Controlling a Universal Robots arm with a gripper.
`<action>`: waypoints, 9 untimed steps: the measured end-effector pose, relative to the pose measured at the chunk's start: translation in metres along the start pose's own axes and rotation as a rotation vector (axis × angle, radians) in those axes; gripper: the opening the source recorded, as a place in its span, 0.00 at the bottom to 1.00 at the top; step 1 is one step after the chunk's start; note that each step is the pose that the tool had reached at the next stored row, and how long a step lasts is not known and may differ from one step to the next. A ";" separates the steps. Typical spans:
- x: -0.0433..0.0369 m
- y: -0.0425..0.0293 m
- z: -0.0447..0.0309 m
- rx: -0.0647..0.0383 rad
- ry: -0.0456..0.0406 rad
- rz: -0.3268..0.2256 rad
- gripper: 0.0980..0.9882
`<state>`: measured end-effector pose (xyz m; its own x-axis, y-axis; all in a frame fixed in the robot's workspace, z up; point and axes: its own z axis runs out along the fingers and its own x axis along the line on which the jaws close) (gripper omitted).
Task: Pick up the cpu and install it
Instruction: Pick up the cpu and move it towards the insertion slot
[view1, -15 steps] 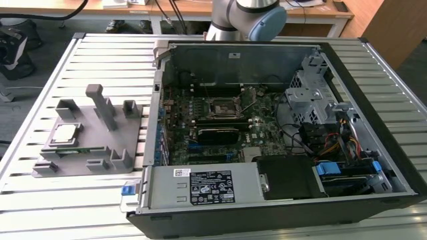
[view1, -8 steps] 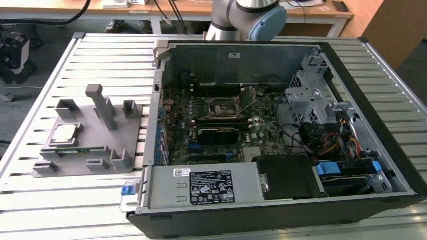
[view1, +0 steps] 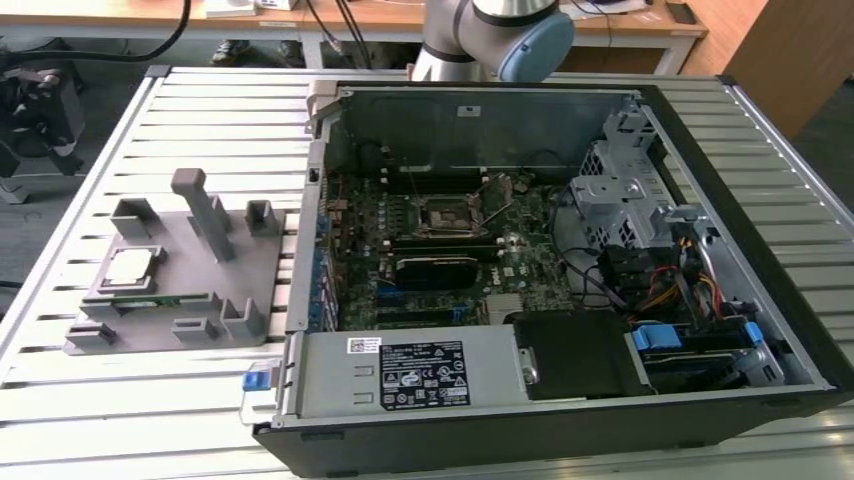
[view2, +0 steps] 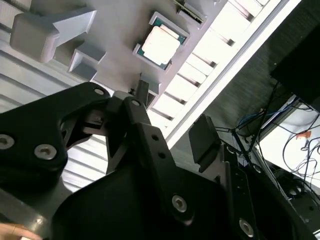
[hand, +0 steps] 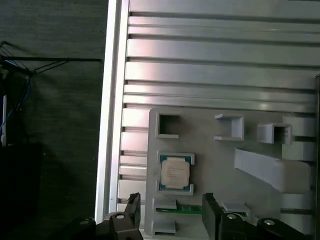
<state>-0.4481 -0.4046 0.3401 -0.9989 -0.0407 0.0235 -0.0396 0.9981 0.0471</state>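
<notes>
Two black fingers (hand: 210, 212) of the gripper (hand: 170, 202) stand spread and empty over the grey holder (hand: 210, 165). Just beyond them the cpu (hand: 175, 174) lies flat in its square pocket, untouched. A good grasp likely needs the fingers centred on opposite edges, descending squarely and level. Farther off, the open computer case (view1: 534, 250) holds the bare socket (view1: 445, 215).

Slatted table (view1: 200, 110), grey fixture (view1: 187, 275), open computer case (view1: 481, 130)
</notes>
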 end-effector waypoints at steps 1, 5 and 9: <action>-0.0001 -0.0006 0.0018 0.000 -0.0001 -0.001 0.55; -0.0002 -0.0015 0.0108 0.000 0.0001 -0.001 0.68; -0.0003 -0.0023 0.0182 0.000 -0.0016 -0.001 0.68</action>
<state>-0.4481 -0.4060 0.3218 -0.9989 -0.0414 0.0219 -0.0404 0.9981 0.0470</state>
